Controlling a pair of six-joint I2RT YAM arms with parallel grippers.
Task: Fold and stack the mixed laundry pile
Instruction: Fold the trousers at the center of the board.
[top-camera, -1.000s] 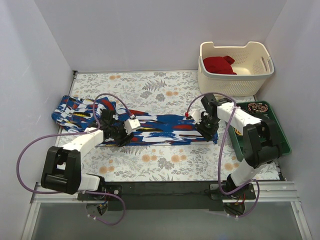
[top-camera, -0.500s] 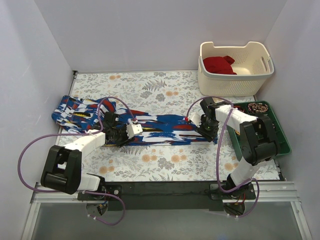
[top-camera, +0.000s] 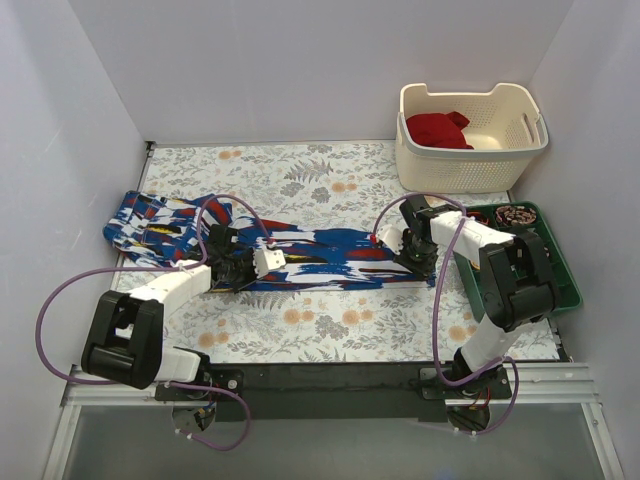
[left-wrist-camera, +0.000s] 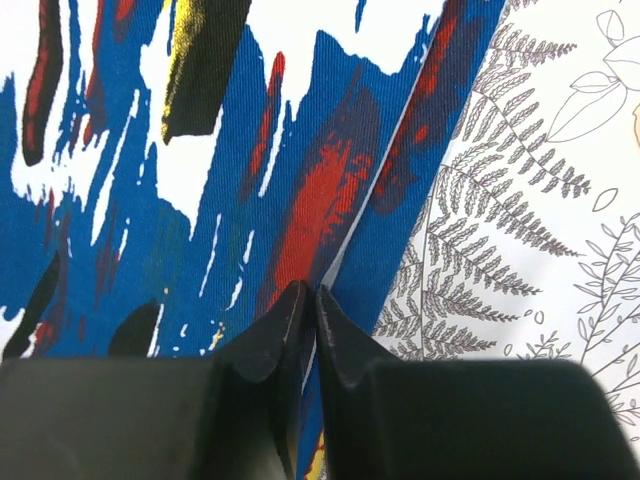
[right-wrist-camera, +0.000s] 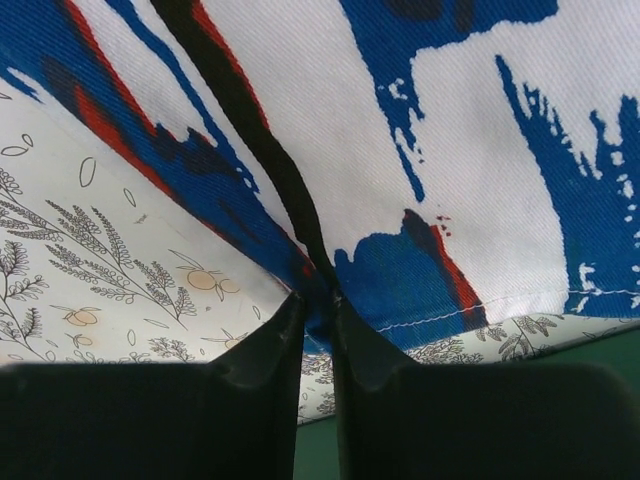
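Currently: red garment (top-camera: 438, 129) in cream basket (top-camera: 470, 176); coiled items (top-camera: 515, 214) in green tray (top-camera: 561, 287).

plain pale lilac walls (top-camera: 300, 60) close in the top, left and right of the frame; a floral-print table (top-camera: 300, 330) fills the middle; even, soft light

The left arm (top-camera: 165, 285) is stretching forward and to the right from its base, keeping low. The left pincer (left-wrist-camera: 310, 300) is pointing downward, its fingertips pressing almost together on an edge of the blue printed garment (left-wrist-camera: 200, 200). The right arm (top-camera: 465, 232) is folding at the elbow and reaching inward to the left. The right pincer (right-wrist-camera: 318, 300) is tilting downward too, nipping a fold at that garment's end between narrowly parted fingers.
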